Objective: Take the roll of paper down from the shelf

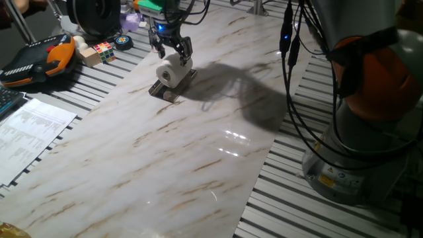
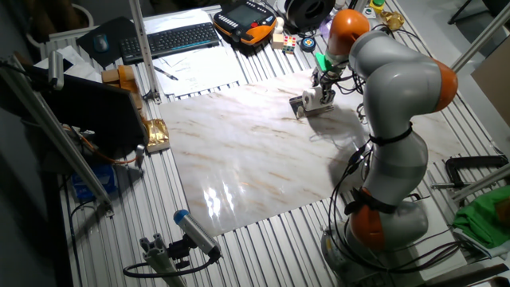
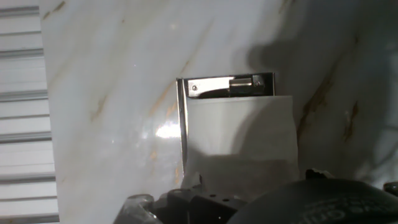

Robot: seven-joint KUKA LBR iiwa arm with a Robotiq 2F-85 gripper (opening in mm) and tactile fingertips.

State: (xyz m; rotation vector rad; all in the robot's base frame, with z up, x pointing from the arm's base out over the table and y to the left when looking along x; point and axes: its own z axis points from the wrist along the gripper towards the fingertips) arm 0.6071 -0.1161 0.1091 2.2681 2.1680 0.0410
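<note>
The roll of paper (image 1: 170,72) lies on its side on top of the shelf (image 1: 172,86), a low dark rack that sits on the marble-patterned board (image 1: 198,152) near its far edge. One round end of the roll, with the hollow core showing, faces the camera in one fixed view. The gripper (image 1: 172,51) hangs straight above the roll, its fingers pointing down and reaching the upper part of the roll; whether they are pressing on it or merely close beside it cannot be told from here.

In the other fixed view the arm (image 2: 398,96) bends over from its base at the near right edge of the table, and the gripper (image 2: 322,82) sits over the white roll (image 2: 310,100) on the shelf (image 2: 316,108).

The hand view looks down on the roll (image 3: 239,134) as a white block filling the middle, with the shiny metal frame of the shelf (image 3: 205,87) showing beyond it and along its left side. The fingertips are not visible there

Beyond the board lie a coloured puzzle cube (image 1: 104,50) and an orange and black handheld controller (image 1: 39,58)
</note>
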